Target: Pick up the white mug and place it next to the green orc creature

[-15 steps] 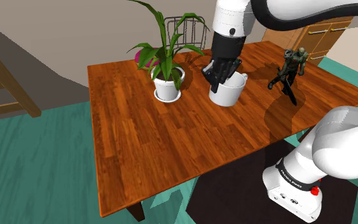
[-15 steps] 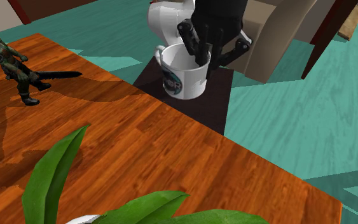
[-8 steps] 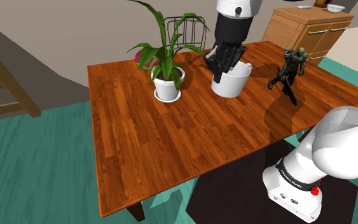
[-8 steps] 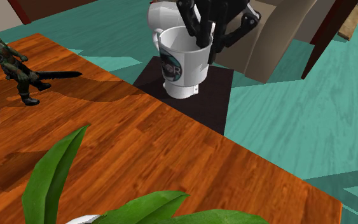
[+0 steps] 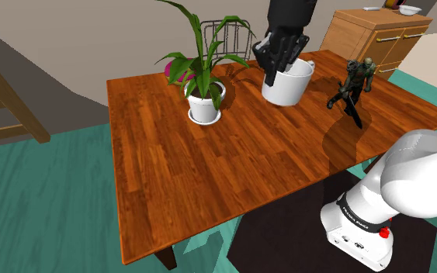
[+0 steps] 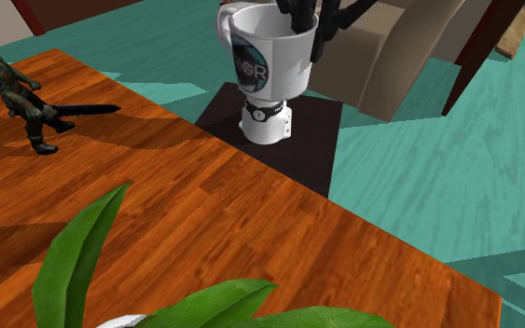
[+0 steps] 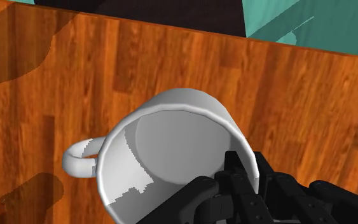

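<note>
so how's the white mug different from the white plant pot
The mug hangs above the table, clasped at its rim by the claw; the plant pot stands on the table. The mug is empty, while the plant pot holds a green plant. The mug has a handle and a dark round logo; the plant pot looks plain. Both are white, open-topped vessels.

A potted plant (image 5: 206,101) (white pot) stands on the wooden table (image 5: 209,178).

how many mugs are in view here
1. The white mug hangs in the gripper, clasped at its rim, between the potted plant and the orc figure in the shoulder view. The plant's leaves could hide another behind them.
</note>
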Controlling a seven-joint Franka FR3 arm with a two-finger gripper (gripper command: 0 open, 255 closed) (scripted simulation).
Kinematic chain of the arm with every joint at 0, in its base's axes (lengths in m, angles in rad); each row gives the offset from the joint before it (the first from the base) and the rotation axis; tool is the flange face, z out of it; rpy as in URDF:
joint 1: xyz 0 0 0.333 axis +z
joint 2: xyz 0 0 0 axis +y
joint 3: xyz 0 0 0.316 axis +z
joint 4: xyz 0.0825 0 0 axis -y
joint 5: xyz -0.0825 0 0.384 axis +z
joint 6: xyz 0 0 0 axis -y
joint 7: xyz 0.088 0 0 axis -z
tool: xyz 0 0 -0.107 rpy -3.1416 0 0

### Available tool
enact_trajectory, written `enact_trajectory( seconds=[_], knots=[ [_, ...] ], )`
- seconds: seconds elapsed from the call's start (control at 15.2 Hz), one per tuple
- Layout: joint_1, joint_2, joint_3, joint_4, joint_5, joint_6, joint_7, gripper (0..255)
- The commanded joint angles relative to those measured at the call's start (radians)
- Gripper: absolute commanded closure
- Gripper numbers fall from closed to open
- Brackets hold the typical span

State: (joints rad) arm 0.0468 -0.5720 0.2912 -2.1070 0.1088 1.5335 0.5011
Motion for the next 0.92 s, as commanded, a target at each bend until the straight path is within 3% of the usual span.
enact_trajectory(
  seconds=[0.0,0.86],
  knots=[
    [-0.003,0.011,-0.003,0.037,-0.004,-0.027,-0.001,255],
    [-0.085,-0.024,-0.246,-0.013,-0.135,-0.015,-0.297,255]
  ],
)
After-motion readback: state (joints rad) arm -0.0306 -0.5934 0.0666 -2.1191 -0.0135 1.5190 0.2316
